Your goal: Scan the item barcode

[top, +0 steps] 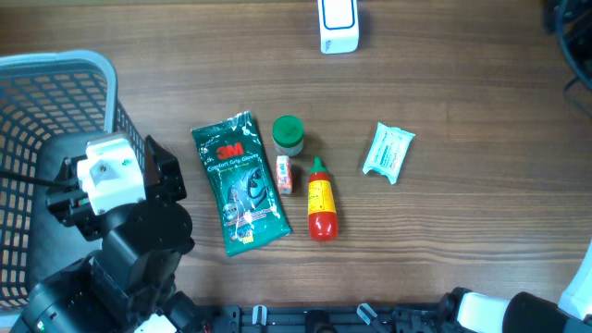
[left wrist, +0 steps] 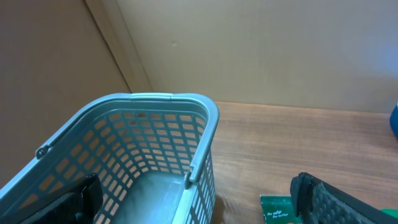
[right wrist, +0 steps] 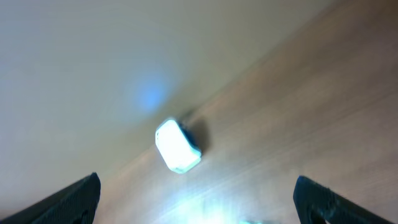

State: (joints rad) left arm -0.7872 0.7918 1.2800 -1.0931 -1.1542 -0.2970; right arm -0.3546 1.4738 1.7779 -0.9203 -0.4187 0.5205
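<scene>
**Finding 1 – goods.** No item is in hand. Five candidates lie at mid-counter [top: 462, 231]: a glove pack [top: 239, 182], a green-lidded jar [top: 289, 134], a small red box [top: 285, 174], a sauce bottle [top: 321, 199] and, set apart to the right, a wipes packet [top: 388, 152]. The box lies between pack and bottle, close to both; contact cannot be told. No barcode is legible on any upward face.

**Finding 2 – scanner.** The scanner [top: 338, 26] stands at the far edge, well apart from the goods, with bare counter between. Judged: that gap is where an item gets presented.

**Finding 3 – basket.** The basket [top: 37, 74] sits at the left. Nothing shows in the part seen from the left wrist. Judged: it receives goods once scanned.

**Finding 4 – jaws.** The left jaws stand wide apart with nothing between them, raised near the basket's rim; a corner of the pack shows by one finger. The right jaws also stand wide apart and hold nothing. That arm is at the far right corner, and its blurred camera faces the scanner.

**Assessment.** The task appears to be at its start. The next move calls for choosing an item and gripping it so the code stays exposed. The flat pack looks awkward to lift, while the bottle or jar offers surer purchase.
</scene>
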